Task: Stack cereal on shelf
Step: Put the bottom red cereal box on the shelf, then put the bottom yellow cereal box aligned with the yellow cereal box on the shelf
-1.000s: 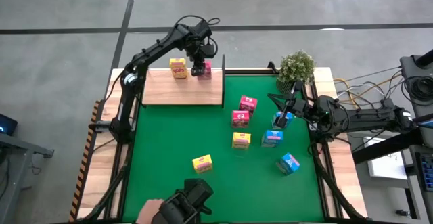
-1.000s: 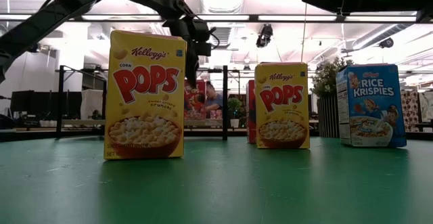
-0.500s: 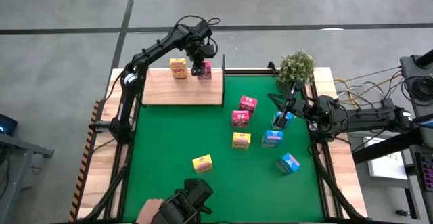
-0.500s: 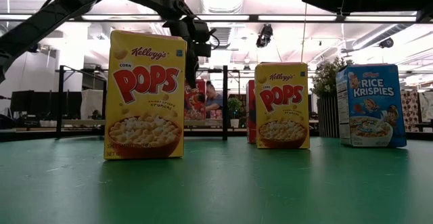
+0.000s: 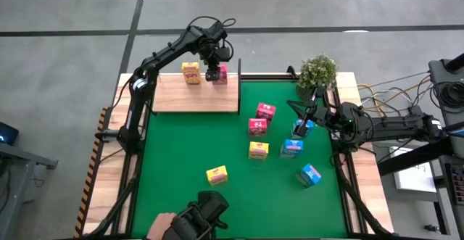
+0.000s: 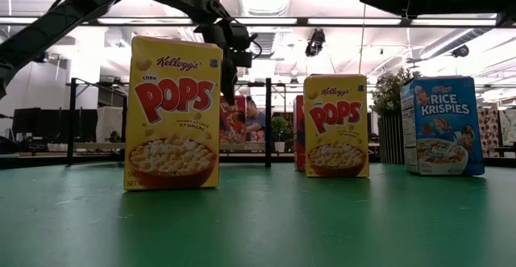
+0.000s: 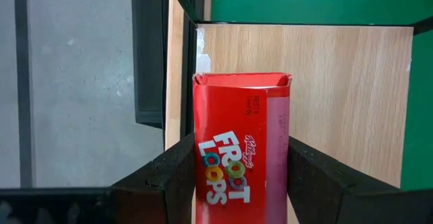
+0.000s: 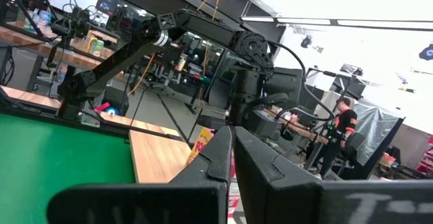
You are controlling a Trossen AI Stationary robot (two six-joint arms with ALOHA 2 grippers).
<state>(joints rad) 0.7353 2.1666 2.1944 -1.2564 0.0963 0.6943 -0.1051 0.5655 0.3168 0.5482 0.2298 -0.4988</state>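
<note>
Wooden shelf (image 5: 194,95), far left corner of the table: one yellow box (image 5: 191,72) standing near its rear edge; just beside it a pink Froot Loops box (image 7: 242,143), between the opening fingers of the left gripper (image 5: 213,74). Left arm reaches up from the table's left edge and bends down over the shelf.

Green mat (image 5: 181,160): loose yellow box (image 5: 217,175) near the front; toward the centre, two pink boxes (image 5: 262,119) and a yellow box (image 5: 259,150); further right, three blue boxes (image 5: 297,153).

Potted plant (image 5: 317,72) at the far right corner.

Right gripper (image 5: 307,115) is held well above the uppermost blue box, fingers pressed together, holding nothing. Right arm extends in from the right edge.
</note>
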